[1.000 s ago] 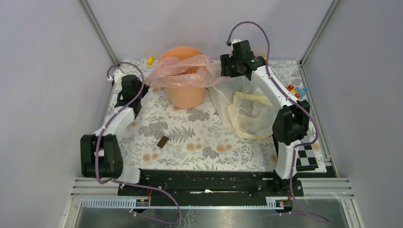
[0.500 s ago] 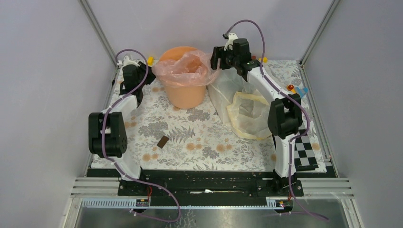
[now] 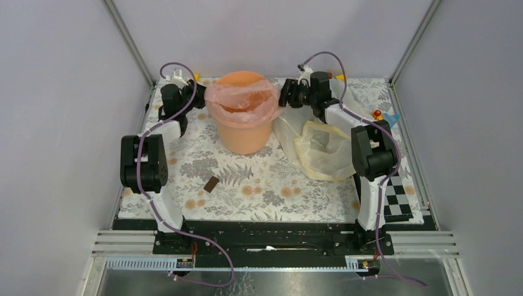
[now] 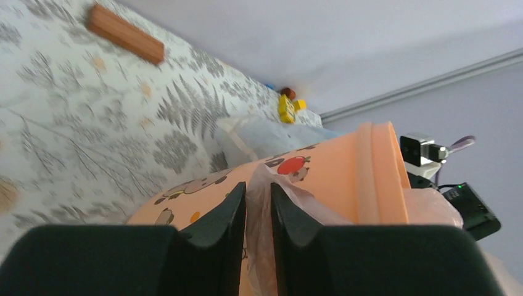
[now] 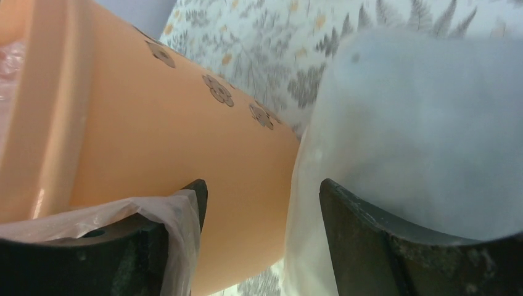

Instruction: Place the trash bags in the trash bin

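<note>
The peach-orange bucket (image 3: 242,126) stands upright at the back middle of the table. The pink bag (image 3: 240,95) lines it, its edge folded out over the rim. My left gripper (image 3: 200,98) is at the bucket's left side; in the left wrist view it (image 4: 258,188) is shut on a fold of the pink bag (image 4: 262,209) against the bucket wall (image 4: 333,179). My right gripper (image 3: 285,96) is at the bucket's right side. In the right wrist view it (image 5: 264,185) is open, and the pink bag's edge (image 5: 166,213) drapes over its left finger beside the bucket (image 5: 154,135).
A clear whitish bag (image 3: 288,128) and a pale yellow bag (image 3: 324,148) lie right of the bucket; the clear bag (image 5: 419,123) touches my right finger. A brown block (image 3: 211,184) lies mid-table. Small toys (image 3: 381,115) and a checkerboard (image 3: 398,200) are at the right edge.
Both grippers have moved in to the bucket's sides. The pink bag, earlier held up and spread above the bucket, is now pulled over its rim. The right jaws now stand open.
</note>
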`<state>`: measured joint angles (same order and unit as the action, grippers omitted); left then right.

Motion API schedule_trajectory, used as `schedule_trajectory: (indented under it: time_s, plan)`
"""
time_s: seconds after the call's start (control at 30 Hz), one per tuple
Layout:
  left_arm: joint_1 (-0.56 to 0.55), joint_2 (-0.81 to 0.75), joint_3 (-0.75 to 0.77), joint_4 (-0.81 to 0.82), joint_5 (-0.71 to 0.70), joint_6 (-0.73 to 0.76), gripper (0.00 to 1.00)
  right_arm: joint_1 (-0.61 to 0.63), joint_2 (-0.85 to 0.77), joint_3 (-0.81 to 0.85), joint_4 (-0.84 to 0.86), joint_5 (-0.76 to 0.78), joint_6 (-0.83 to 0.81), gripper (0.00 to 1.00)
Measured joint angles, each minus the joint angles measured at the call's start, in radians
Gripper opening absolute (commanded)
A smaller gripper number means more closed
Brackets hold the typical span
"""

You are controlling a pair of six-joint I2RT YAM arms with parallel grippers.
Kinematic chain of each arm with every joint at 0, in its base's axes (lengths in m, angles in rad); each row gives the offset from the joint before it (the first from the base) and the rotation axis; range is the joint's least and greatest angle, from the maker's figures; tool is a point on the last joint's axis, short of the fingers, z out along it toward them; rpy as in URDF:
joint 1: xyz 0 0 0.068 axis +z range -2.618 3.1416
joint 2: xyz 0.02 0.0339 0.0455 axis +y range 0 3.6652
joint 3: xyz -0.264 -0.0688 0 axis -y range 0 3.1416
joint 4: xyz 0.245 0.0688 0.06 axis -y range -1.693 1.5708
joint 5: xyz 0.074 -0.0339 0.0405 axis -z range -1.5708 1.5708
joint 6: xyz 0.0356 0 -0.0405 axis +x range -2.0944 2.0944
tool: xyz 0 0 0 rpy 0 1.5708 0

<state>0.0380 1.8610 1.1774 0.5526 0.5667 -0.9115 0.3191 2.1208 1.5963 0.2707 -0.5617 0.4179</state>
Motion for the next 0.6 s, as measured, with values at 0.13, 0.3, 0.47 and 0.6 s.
schedule_trajectory:
  time_s: [0.13,0.3,0.47,0.6]
  plan:
    - [-0.033,-0.087,-0.115,0.016,0.029,-0.035,0.21,0.007,-0.159,-0.212,0.01,0.014,0.031,0.73]
    - [-0.113,-0.264,-0.258,-0.047,0.013,-0.033,0.2,0.021,-0.404,-0.427,0.01,0.075,0.054,0.72]
    - [-0.157,-0.422,-0.341,-0.108,-0.019,-0.011,0.17,0.054,-0.599,-0.57,-0.023,0.144,0.063,0.67]
    - [-0.165,-0.46,-0.377,-0.138,-0.041,0.015,0.14,0.089,-0.665,-0.634,-0.047,0.188,0.083,0.65]
